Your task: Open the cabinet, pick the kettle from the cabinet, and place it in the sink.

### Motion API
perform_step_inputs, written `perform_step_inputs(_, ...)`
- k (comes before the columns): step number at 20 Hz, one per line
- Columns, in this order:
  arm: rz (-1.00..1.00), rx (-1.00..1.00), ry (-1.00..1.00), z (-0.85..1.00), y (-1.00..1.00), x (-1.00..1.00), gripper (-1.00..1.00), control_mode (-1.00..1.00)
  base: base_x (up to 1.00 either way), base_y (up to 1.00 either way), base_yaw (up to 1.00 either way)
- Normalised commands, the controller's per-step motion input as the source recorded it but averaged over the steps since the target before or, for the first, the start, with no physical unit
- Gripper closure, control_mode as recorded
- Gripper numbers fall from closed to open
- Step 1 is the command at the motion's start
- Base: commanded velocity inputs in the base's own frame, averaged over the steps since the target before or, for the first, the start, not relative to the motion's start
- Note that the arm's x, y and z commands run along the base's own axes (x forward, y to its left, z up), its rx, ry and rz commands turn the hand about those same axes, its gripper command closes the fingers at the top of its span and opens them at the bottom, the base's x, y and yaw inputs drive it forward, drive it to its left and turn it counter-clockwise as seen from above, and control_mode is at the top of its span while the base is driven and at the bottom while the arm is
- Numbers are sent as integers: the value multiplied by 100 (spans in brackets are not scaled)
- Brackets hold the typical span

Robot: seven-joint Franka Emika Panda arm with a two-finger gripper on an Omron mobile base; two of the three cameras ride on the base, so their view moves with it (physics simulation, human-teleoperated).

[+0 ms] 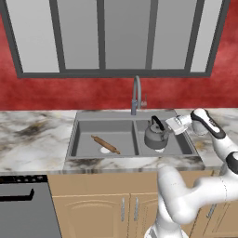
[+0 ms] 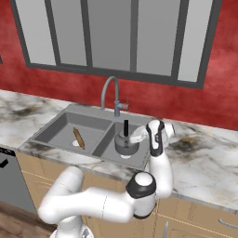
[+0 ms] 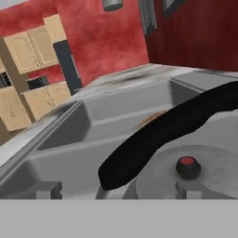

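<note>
Kettle (image 1: 155, 135) sits upright in the right basin of the sink (image 1: 83, 139), over the drain, gripper (image 1: 171, 124) just beside its black handle on the right with jaws apart and released, a rolling pin (image 1: 105, 144) lying in the left basin, faucet (image 1: 135, 94) behind.

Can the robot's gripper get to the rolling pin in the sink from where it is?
Probably yes. The rolling pin lies uncovered in the left basin of the sink. The gripper is at the kettle in the right basin, so it would have to cross the low divider.
</note>
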Motion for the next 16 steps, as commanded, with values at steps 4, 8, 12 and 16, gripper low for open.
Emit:
perform_step_inputs(4, -20, -3, 2, -2, -40, -10, -100, -100, 0, 0, 0)
perform_step_inputs(8, -22, -11, 0, 5, -30, -19, -100, -100, 0, 0, 0)
perform_step_inputs(12, -16, -13, 0, 20, -25, -24, -100, -100, 0, 0, 0)
perform_step_inputs(16, -9, -24, 0, 35, -13, -26, -100, -100, 0, 0, 0)
